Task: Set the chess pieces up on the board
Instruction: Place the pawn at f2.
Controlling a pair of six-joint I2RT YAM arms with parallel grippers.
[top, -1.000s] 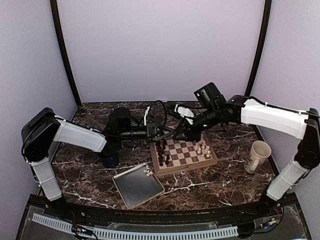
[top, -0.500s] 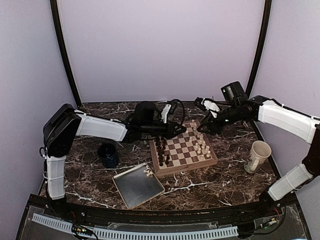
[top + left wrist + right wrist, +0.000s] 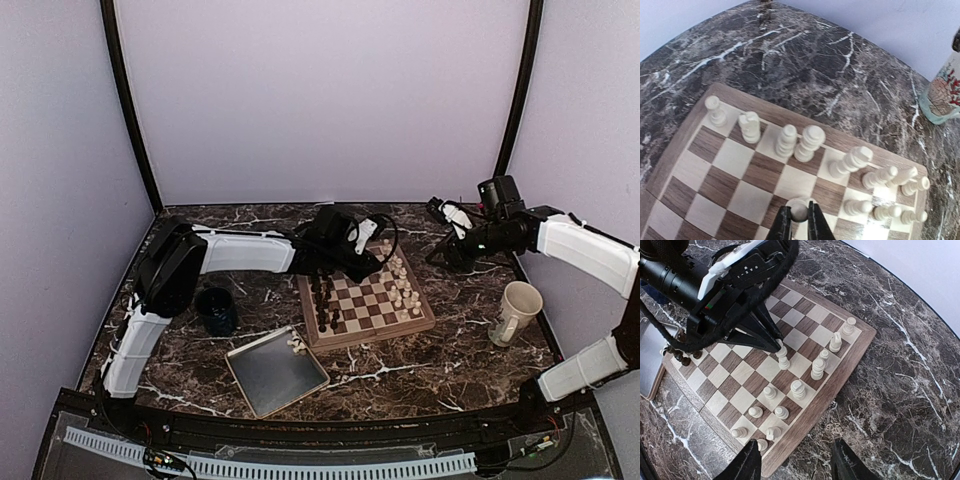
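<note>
**Left-wrist view.** Only the dark fingertips of the left gripper (image 3: pixel 799 222) are seen, the rest being cut off by the lower edge. They are pinched on the round head of a cream pawn (image 3: pixel 799 210), whose base is hidden, over the board (image 3: pixel 692 117) and in line with a row of pawns. A printed vessel (image 3: pixel 945 90) is cropped at the right edge.

**Right-wrist view.** The right gripper (image 3: pixel 796 462) is shown spread wide with nothing between its fingers, apart from the board, above the white-veined dark marble table (image 3: pixel 900 390).

**Top view.** The other cream chess pieces (image 3: pixel 405 295), turned and smooth, are ranged in two rows along one edge of the checked wooden board. A few are left in the grey metal tray (image 3: pixel 262 385), where their types cannot be made out.
</note>
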